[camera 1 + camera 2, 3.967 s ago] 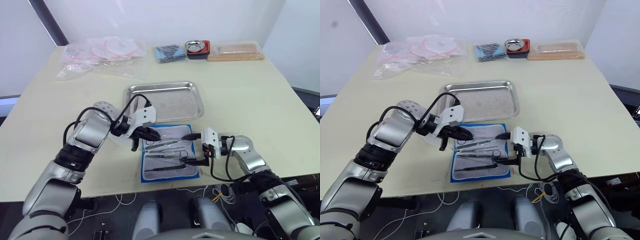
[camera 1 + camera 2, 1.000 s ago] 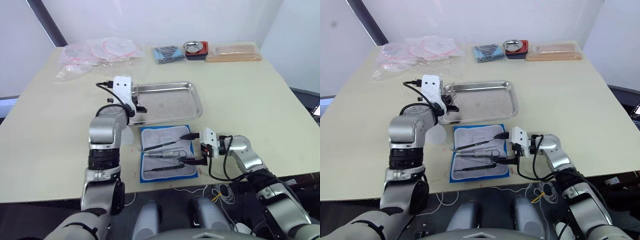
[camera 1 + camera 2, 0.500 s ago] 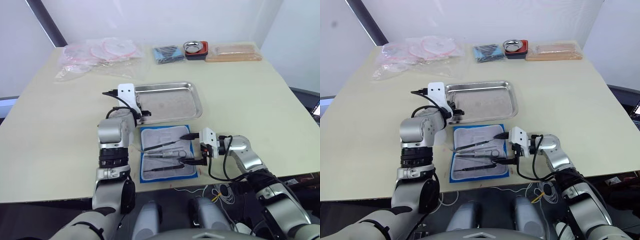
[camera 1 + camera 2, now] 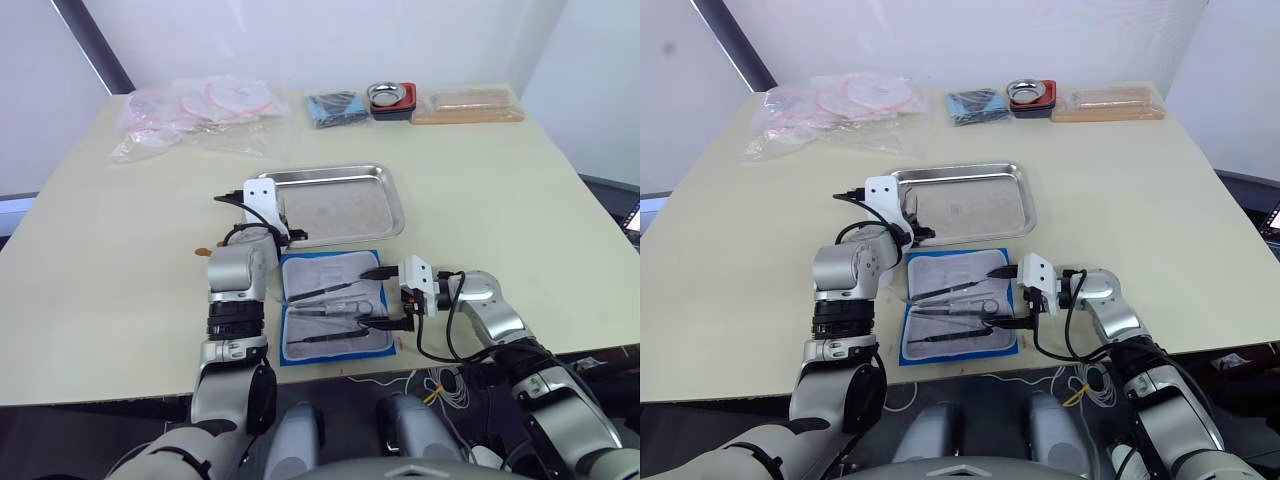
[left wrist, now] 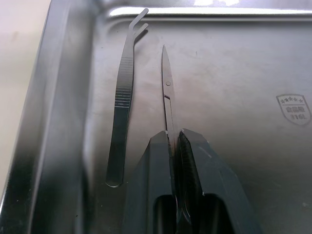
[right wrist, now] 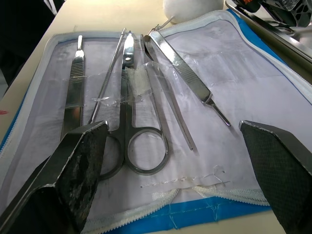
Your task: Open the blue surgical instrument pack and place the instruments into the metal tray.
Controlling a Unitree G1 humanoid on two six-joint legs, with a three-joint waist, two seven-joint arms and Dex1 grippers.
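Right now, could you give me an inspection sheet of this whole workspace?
Surface: beige table.
Job's things: blue pack lies open, instruments in its sleeves; tray holds tweezers and scissors.
Clutter: plastic bags, blue cloth, bowl in a red dish, wooden board, at the far edge.
Grippers: left gripper shut on the scissors over the tray; right gripper open over the pack.
Cables: black wires on the right wrist.
Surroundings: white wall.

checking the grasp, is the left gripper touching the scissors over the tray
Touching. The left wrist view shows the left gripper with its fingers shut on the scissors, whose blades stick out over the tray.
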